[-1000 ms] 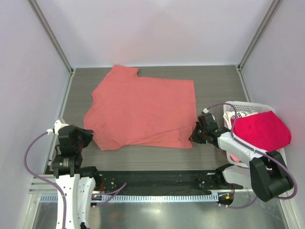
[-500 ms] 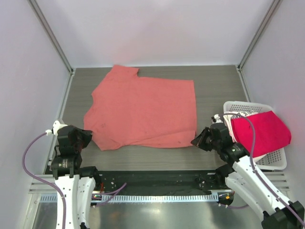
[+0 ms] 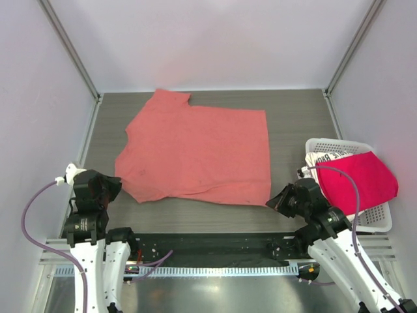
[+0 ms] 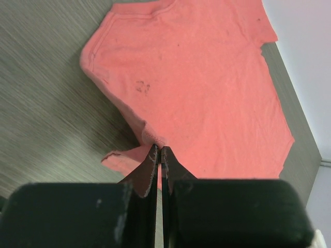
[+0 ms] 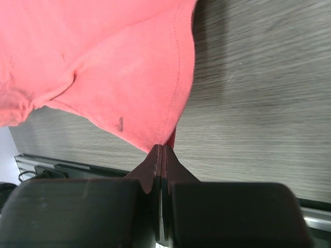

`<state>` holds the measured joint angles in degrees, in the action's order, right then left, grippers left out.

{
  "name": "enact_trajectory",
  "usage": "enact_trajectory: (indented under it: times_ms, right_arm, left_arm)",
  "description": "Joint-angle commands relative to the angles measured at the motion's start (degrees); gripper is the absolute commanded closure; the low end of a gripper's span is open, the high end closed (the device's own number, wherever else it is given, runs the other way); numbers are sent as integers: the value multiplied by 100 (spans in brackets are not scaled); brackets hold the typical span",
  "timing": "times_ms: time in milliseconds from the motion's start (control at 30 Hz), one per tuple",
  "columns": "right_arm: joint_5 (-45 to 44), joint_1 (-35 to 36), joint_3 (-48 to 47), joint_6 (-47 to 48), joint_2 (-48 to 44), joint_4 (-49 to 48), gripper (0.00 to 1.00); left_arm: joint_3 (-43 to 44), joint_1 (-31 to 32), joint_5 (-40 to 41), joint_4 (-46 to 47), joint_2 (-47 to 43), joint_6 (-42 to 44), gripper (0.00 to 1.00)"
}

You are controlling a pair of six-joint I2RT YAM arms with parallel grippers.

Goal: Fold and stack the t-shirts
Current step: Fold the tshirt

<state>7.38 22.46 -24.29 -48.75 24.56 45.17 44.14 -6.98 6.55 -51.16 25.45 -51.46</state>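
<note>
Claws, two: left claw and right claw, each pinched tight on one near corner of the salmon t-shirt. One such shirt, spread on the desk left of the basket. Right corner drawn nearer than a second ago; hem straightened, likely ready for folding. Inside the basket: crimson t-shirt, one; white t-shirt, one, partly under it.

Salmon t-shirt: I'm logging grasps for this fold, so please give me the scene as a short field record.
salmon t-shirt: mostly flat on the table
left gripper: shut on its near-left corner
right gripper: shut on its near-right hem corner
basket: holds crimson t-shirt partly covering white t-shirt
</note>
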Motion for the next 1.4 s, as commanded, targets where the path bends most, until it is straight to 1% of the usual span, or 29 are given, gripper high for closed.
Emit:
enact_trajectory:
  times_ms: [0,67,133,333,467,633,733,800,867,1000,1067,1200,1233,1333,1367]
  right_arm:
    - [-411,39,-189,-196,-441,475,99]
    - [-509,39,-260,-196,-574,598,99]
    - [-527,39,-286,-161,-575,633,99]
    - [-211,39,-181,41,-136,388,99]
    - [-254,31,-233,138,162,116,99]
    - [-587,39,-584,331,786,-157,99]
    - [-1097,31,-821,384,1261,-342,99]
    - [-1159,31,-901,393,1611,-719,99]
    - [-1378,31,-1059,401,1885,-807,99]
    - [-1835,30,-1472,507,2526,-1027,99]
    - [-2186,13,-1849,612,2966,-1080,99]
    - [-2416,-92,-2228,718,3555,-1194,99]
    - [-2408,-223,-2281,744,3652,-1281,99]
    - [-2206,-505,-2457,823,4003,-1554,99]
    - [-2049,-706,-2501,850,4239,-1598,99]
  left_arm:
    - [419,-14,338,-201,30,84,100]
    - [481,-14,488,-395,65,40,100]
    - [412,-14,410,-378,65,31,100]
    - [209,-14,321,-88,65,-92,100]
    - [366,-14,303,132,293,-118,100]
    - [657,-14,286,404,987,-153,100]
    - [815,-14,347,598,1347,-215,100]
    - [955,-14,365,790,1550,-268,100]
    - [1043,-14,321,1001,1866,-382,100]
    - [1395,-14,356,1239,2516,-452,100]
    - [1597,-14,356,1423,2910,-514,100]
    - [1843,-14,216,1679,3553,-672,100]
    - [1905,-14,198,1714,3711,-681,100]
    - [2116,-14,154,1907,4177,-716,100]
    - [2203,-14,128,2047,4283,-725,100]
